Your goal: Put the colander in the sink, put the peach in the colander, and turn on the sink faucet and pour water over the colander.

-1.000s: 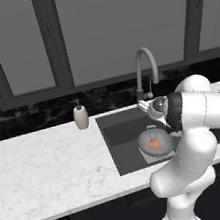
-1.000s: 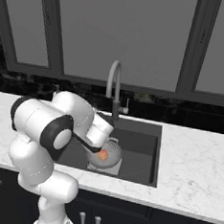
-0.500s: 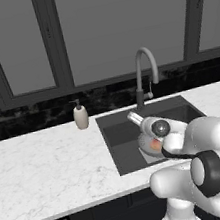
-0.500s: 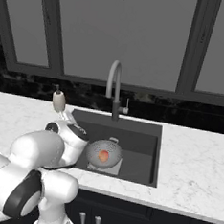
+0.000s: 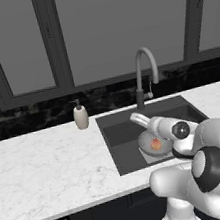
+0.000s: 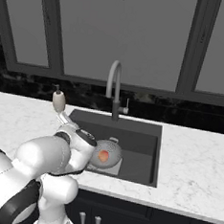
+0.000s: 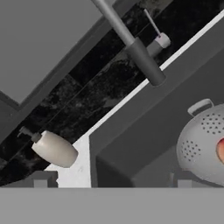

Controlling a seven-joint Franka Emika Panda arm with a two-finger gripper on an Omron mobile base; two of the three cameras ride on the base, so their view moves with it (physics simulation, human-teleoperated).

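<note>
Flat, even rendered light with no glare leaves the sink [image 5: 119, 146] dim and shadowy, and every picture looks softly blurred.

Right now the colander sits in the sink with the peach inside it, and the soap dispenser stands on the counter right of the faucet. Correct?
Not quite. The soap dispenser stands left of the faucet, as the left base view shows. The colander does sit in the sink with the peach inside it.

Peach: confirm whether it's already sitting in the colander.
Yes, the peach lies inside the colander, which sits in the sink.
</note>
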